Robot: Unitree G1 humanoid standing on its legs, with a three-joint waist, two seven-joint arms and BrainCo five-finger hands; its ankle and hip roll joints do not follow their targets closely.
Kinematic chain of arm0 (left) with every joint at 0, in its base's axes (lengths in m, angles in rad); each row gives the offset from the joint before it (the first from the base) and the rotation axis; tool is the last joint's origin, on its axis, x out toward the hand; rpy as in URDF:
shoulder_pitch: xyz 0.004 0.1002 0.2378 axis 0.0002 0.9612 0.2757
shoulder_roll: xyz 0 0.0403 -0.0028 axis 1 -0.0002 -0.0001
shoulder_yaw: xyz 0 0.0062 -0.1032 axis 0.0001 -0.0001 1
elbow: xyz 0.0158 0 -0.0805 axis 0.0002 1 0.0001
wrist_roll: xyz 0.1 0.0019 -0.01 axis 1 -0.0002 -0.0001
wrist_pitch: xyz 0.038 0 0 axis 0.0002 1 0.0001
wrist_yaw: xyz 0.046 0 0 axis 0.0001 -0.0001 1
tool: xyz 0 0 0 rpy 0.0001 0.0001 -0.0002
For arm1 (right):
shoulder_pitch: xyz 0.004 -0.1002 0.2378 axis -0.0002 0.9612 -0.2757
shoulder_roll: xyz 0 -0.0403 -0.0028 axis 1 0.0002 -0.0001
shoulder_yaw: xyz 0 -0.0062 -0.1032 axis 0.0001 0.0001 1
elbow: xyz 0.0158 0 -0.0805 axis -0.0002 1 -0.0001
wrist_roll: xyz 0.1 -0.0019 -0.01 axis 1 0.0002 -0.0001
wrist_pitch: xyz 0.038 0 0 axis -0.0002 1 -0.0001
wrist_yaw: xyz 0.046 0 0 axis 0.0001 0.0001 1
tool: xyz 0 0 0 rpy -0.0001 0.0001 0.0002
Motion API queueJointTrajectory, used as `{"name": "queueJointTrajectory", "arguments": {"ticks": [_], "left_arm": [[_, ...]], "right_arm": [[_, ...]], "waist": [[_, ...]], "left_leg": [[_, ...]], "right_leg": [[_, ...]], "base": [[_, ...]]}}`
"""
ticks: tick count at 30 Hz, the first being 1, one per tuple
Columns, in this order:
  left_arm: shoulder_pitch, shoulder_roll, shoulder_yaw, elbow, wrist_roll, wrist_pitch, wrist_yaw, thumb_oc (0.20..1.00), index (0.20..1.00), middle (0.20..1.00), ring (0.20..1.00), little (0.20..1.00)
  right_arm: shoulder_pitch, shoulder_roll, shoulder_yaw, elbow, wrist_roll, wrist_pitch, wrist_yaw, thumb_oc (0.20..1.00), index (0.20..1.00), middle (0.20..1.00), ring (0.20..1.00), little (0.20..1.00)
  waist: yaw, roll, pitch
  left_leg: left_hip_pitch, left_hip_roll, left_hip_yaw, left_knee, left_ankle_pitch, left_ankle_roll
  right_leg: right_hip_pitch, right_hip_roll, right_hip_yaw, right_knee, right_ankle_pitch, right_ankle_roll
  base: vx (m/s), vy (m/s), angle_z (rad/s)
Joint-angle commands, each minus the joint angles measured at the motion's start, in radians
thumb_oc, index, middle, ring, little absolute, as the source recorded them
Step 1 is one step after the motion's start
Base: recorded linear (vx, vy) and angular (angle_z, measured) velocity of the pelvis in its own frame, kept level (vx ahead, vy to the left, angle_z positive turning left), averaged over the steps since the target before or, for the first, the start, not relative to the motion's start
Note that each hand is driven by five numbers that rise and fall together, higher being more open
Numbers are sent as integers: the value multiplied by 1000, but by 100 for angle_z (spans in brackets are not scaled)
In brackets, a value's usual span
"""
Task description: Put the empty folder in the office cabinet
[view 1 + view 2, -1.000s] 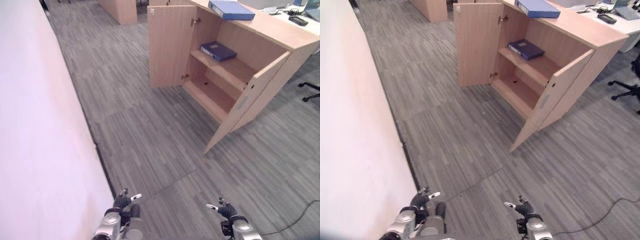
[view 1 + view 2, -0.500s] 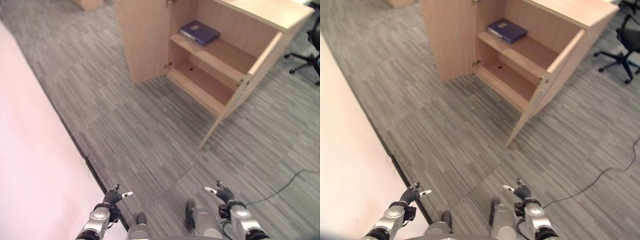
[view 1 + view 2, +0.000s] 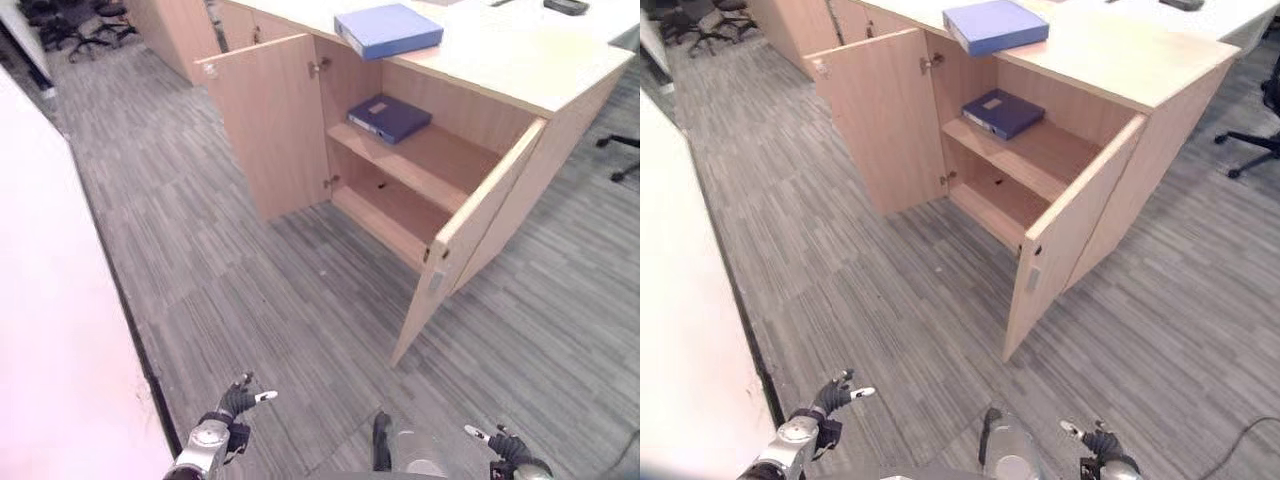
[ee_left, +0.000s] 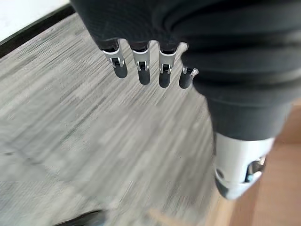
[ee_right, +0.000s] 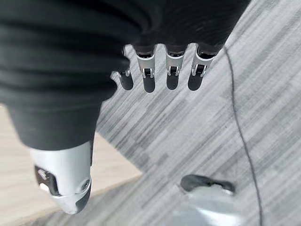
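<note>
The wooden office cabinet (image 3: 470,150) stands at the 1 o'clock position with both doors open. The left door (image 3: 265,125) swings out to the left; the right door (image 3: 470,245) projects forward toward the camera. Two shelves show inside.

A dark blue folder (image 3: 388,117) lies flat on the upper shelf (image 3: 420,165), toward its left end. The lower shelf (image 3: 385,215) shows bare wood. A lighter blue folder (image 3: 388,29) lies flat on the cabinet top (image 3: 500,60), above the left door's hinge side, well apart from both hands. The pictures do not establish which folder is the empty one.

The left hand (image 3: 236,402) is at 7 o'clock, well above the grey carpet floor (image 3: 250,290), beside a white wall (image 3: 50,330). Its fingers (image 4: 143,73) are relaxed and slightly spread, holding nothing. The right hand (image 3: 1098,441) is at 5 o'clock, also well above the floor. Its fingers (image 5: 171,77) are likewise relaxed, slightly spread and empty.

An office chair base (image 3: 625,160) is at 3 o'clock. More chairs (image 3: 70,20) stand at 11 o'clock.
</note>
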Motion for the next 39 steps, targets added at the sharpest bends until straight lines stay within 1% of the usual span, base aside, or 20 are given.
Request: {"name": "queueJointTrajectory", "arguments": {"ticks": [1,3,4,5,7,10,13,14,20,24,25,27,30,32,33,34,35,36,38,39], "left_arm": [[-56,28,11,-29,-39,-29,16,1000,1000,1000,1000,1000],[-59,21,12,-27,-44,-31,18,1000,1000,1000,1000,1000],[-52,17,12,-30,-41,-30,18,1000,1000,1000,1000,1000],[-47,15,10,-30,-38,-31,19,1000,1000,1000,1000,1000],[-39,8,3,-29,-39,-30,20,1000,1000,1000,1000,1000],[-33,0,-2,-20,-47,-39,28,1000,1000,1000,1000,1000],[-30,-1,-4,-11,-47,-45,32,1000,1000,1000,1000,1000],[-27,0,-1,2,-49,-49,34,1000,1000,1000,1000,1000],[-10,5,8,19,-50,-57,41,1000,1000,1000,1000,1000],[-18,18,-5,15,-46,-57,34,1000,1000,1000,1000,1000],[-41,46,-17,10,-27,-61,29,1000,1000,1000,1000,1000],[-49,56,-21,6,-22,-63,28,1000,1000,1000,1000,1000],[-79,86,-33,-18,-23,-67,29,1000,1000,1000,1000,1000],[-83,98,-26,-45,-33,-67,30,1000,1000,1000,1000,1000],[-80,109,-20,-63,-45,-68,33,1000,1000,1000,1000,1000],[-79,112,-16,-75,-50,-65,35,1000,1000,1000,1000,1000],[-80,114,-12,-80,-52,-62,33,1000,1000,1000,1000,1000],[-76,113,-9,-86,-55,-61,30,1000,1000,1000,1000,1000],[-67,109,9,-94,-64,-56,28,1000,1000,1000,1000,1000],[-61,108,16,-96,-66,-55,27,1000,1000,1000,1000,1000]], "right_arm": [[-39,-7,16,-57,45,-35,-23,1000,1000,1000,1000,1000],[-48,-15,15,-64,52,-37,-28,1000,1000,1000,1000,1000],[-52,-20,18,-73,54,-40,-26,1000,1000,1000,1000,1000],[-51,-23,20,-78,52,-41,-27,1000,1000,1000,1000,1000],[-50,-25,31,-85,42,-39,-26,1000,1000,1000,1000,1000],[-47,-28,42,-85,25,-42,-30,1000,1000,1000,1000,1000],[-47,-23,47,-86,22,-42,-32,1000,1000,1000,1000,1000],[-46,-15,47,-85,22,-43,-31,1000,1000,1000,1000,1000],[-62,-1,60,-52,10,-35,-15,1000,1000,1000,1000,1000],[-56,4,28,-28,26,-33,-9,1000,1000,1000,1000,1000],[-35,18,-4,-8,46,-24,3,1000,1000,1000,1000,1000],[-33,26,-12,-4,52,-23,5,1000,1000,1000,1000,1000],[-37,45,-30,2,85,-23,4,1000,1000,1000,1000,1000],[-45,57,-27,-7,92,-22,5,1000,1000,1000,1000,1000],[-55,55,-23,-8,90,-24,1,1000,1000,1000,1000,1000],[-63,58,-18,-8,83,-24,-5,1000,1000,1000,1000,1000],[-71,62,-11,-12,80,-25,-8,1000,1000,1000,1000,1000],[-75,67,-4,-15,78,-26,-9,1000,1000,1000,1000,1000],[-83,74,7,-16,76,-32,-8,1000,1000,1000,1000,1000],[-83,74,12,-12,71,-34,-9,1000,1000,1000,1000,1000]], "waist": [[-9,-42,68],[9,-43,71],[18,-35,67],[27,-27,70],[47,-11,65],[70,11,73],[79,12,83],[81,10,88],[96,15,71],[76,10,59],[56,-20,41],[58,-37,35],[52,-60,33],[55,-67,40],[64,-68,54],[76,-63,62],[82,-56,68],[83,-53,71],[87,-43,87],[98,-41,92]], "left_leg": [[-13,-12,76,-3,41,15],[-31,41,107,-77,35,28],[-22,72,125,-214,31,35],[-18,74,117,-282,27,35],[-43,60,56,-429,58,31],[-64,47,-54,-556,119,13],[-108,40,-118,-577,120,6],[-143,43,-180,-586,118,-4],[-133,71,-336,-562,115,-13],[-129,66,-290,-510,76,-10],[-89,39,-216,-527,25,8],[-75,20,-183,-534,10,22],[-44,-11,-86,-555,-18,49],[-20,-33,-35,-567,-31,68],[1,-44,0,-568,-42,74],[4,-59,21,-558,-50,88],[1,-69,52,-548,-55,103],[-5,-82,74,-536,-59,122],[7,-109,112,-525,-62,155],[12,-122,133,-520,-67,166]], "right_leg": [[182,-71,22,-314,104,113],[218,-71,39,-315,81,124],[245,-70,61,-316,64,139],[264,-67,73,-316,52,146],[290,-62,112,-321,33,154],[337,-54,166,-321,-5,155],[363,-56,212,-321,-28,151],[370,-60,270,-321,-45,153],[370,-77,443,-308,-76,176],[362,-128,470,-256,-91,211],[334,-199,482,-228,-40,264],[314,-223,488,-224,-7,282],[232,-256,473,-184,160,282],[180,-277,389,-157,216,282],[157,-297,306,-139,254,282],[137,-313,197,-112,257,280],[127,-313,98,-76,217,268],[112,-282,57,-21,166,254],[86,-168,45,77,64,246],[103,-147,-4,97,29,238]], "base": [[261,-37,-43],[328,84,-21],[386,177,-24],[414,223,-38],[333,190,-81],[317,148,-99],[217,113,-91],[296,229,-100],[218,295,-80],[145,432,-59],[73,442,-38],[50,388,-40],[-10,361,-51],[-72,351,-54],[-109,363,-81],[-171,476,-109],[-212,507,-131],[-183,573,-113],[-116,472,-79],[-112,343,-71]]}}
